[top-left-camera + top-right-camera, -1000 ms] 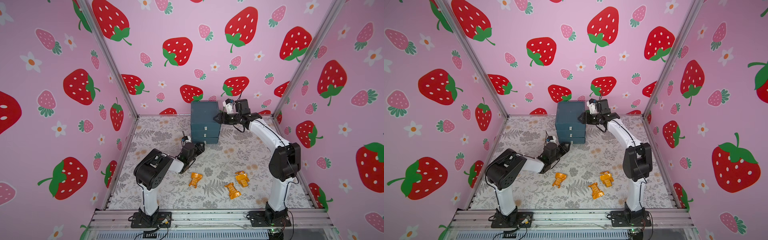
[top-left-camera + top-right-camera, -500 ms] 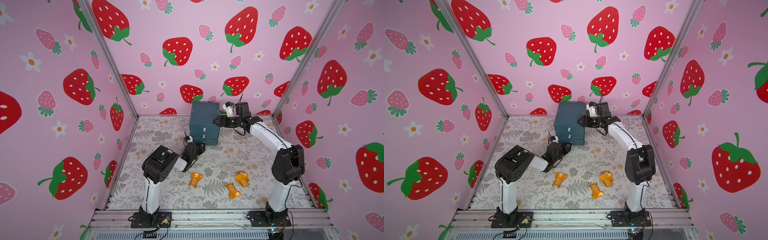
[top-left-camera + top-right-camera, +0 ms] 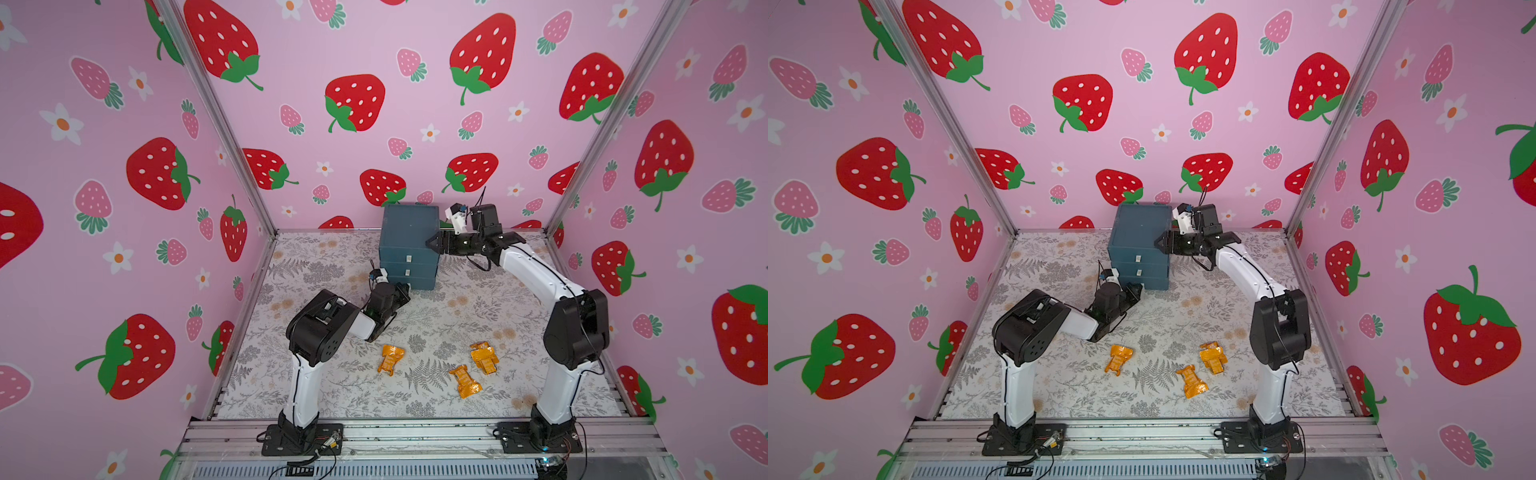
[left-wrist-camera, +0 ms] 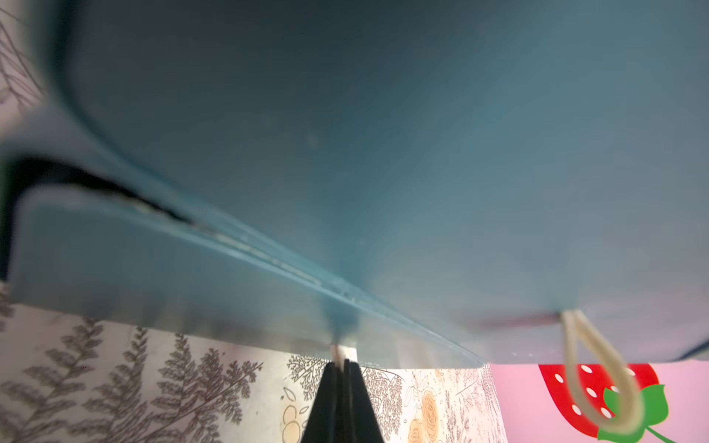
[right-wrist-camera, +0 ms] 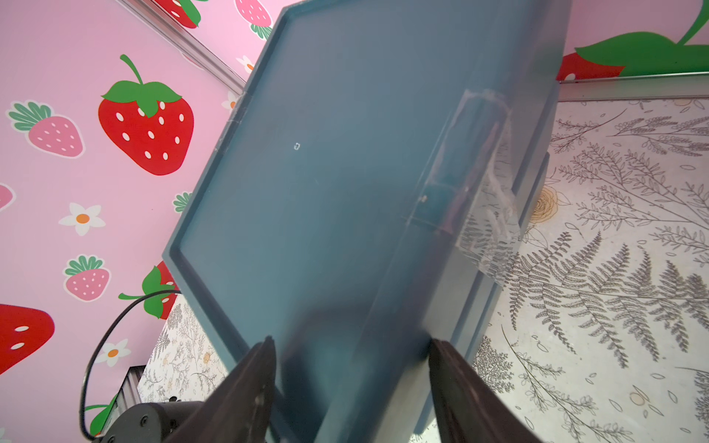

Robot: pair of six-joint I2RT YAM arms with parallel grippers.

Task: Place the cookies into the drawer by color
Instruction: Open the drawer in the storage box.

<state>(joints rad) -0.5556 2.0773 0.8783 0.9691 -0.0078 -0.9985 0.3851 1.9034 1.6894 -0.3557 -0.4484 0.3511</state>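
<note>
The drawer [image 3: 409,232] [image 3: 1138,232] is a teal cabinet of three stacked drawers at the back of the mat. My left gripper [image 3: 405,288] [image 3: 1137,289] [image 4: 342,362] is low at the bottom drawer, shut on its white pull tab [image 4: 344,349]. My right gripper [image 3: 430,243] [image 3: 1158,243] [image 5: 351,339] stands open against the cabinet's upper right edge, one finger over the top and one beside the side wall. Three orange cookies [image 3: 390,359] [image 3: 484,357] [image 3: 465,381] lie loose on the mat in front, also in a top view [image 3: 1119,359].
The middle drawer's tab loop [image 4: 598,383] hangs beside the gripped one. Clear tape [image 5: 487,184] sits on the cabinet's side. Pink strawberry walls close in three sides, and a metal rail [image 3: 415,434] carrying both arm bases runs along the front edge.
The left gripper has gone from open to shut at the bottom drawer's tab. The right gripper has settled lower against the cabinet's upper right edge. The cookies have not moved.
</note>
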